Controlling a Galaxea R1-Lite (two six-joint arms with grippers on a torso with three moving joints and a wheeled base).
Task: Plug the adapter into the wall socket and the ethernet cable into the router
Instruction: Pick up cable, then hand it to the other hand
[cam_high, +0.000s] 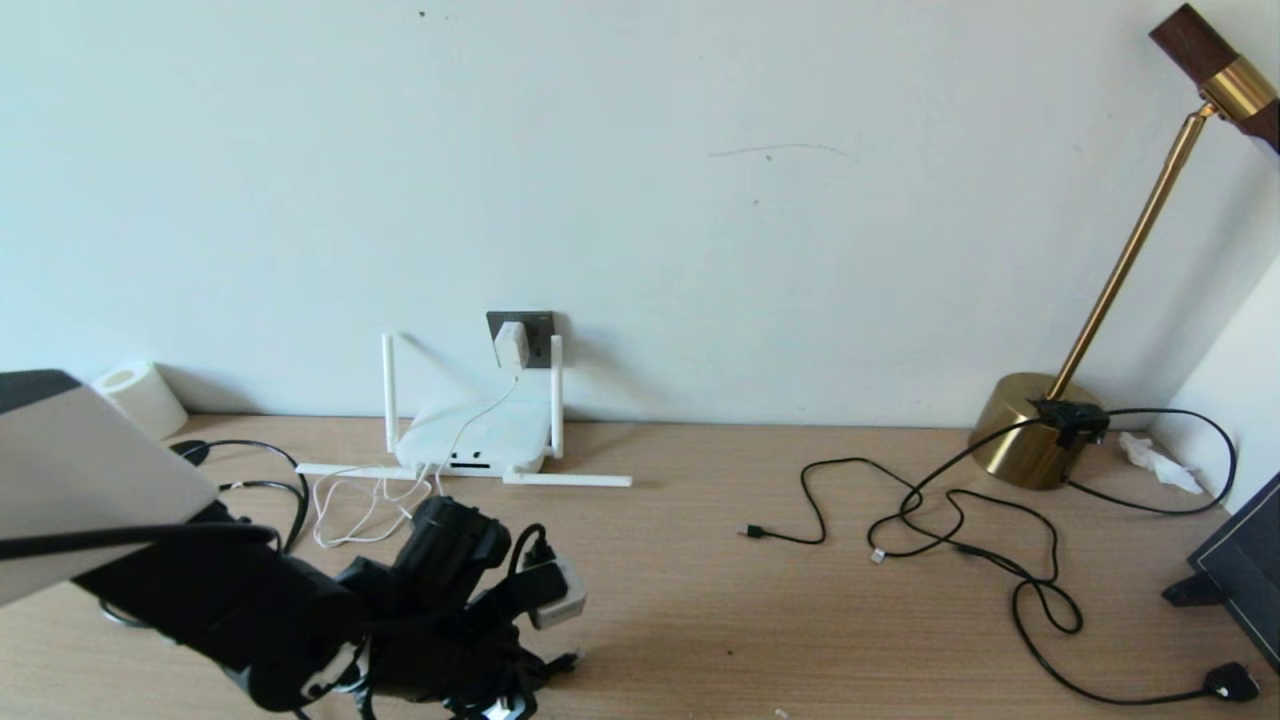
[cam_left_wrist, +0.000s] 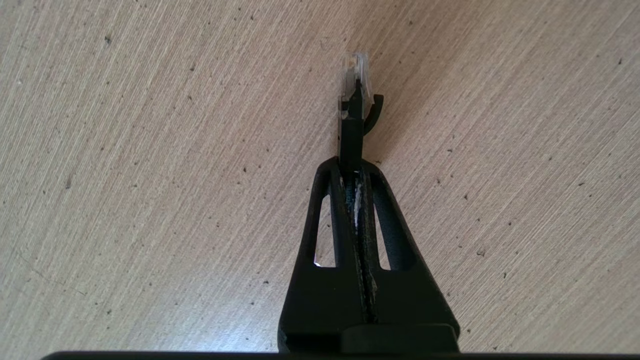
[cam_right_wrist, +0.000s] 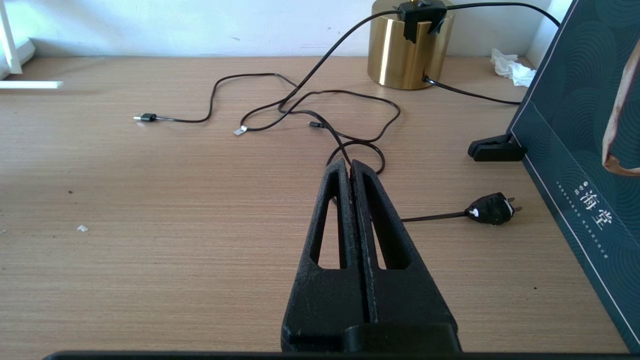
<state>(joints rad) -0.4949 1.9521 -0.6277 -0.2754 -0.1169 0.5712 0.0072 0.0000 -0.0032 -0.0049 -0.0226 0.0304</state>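
The white adapter (cam_high: 510, 343) sits in the dark grey wall socket (cam_high: 538, 324), and its thin white cord (cam_high: 365, 505) loops down onto the desk. Below it lies the white router (cam_high: 478, 436) with two antennas upright and two flat on the desk. My left gripper (cam_left_wrist: 352, 163) hovers over bare desk in front of the router, shut on the black boot of the ethernet cable (cam_left_wrist: 351, 127). The clear plug (cam_left_wrist: 356, 72) sticks out past the fingertips. My right gripper (cam_right_wrist: 350, 164) is out of the head view; it hangs shut and empty above the desk's right side.
Thin black cables (cam_high: 950, 520) with small plugs sprawl at right, ending in a black mains plug (cam_high: 1232, 682). A brass lamp base (cam_high: 1030, 432) stands at the back right, a dark blue panel (cam_high: 1245, 560) at the right edge, a white roll (cam_high: 140, 395) at far left.
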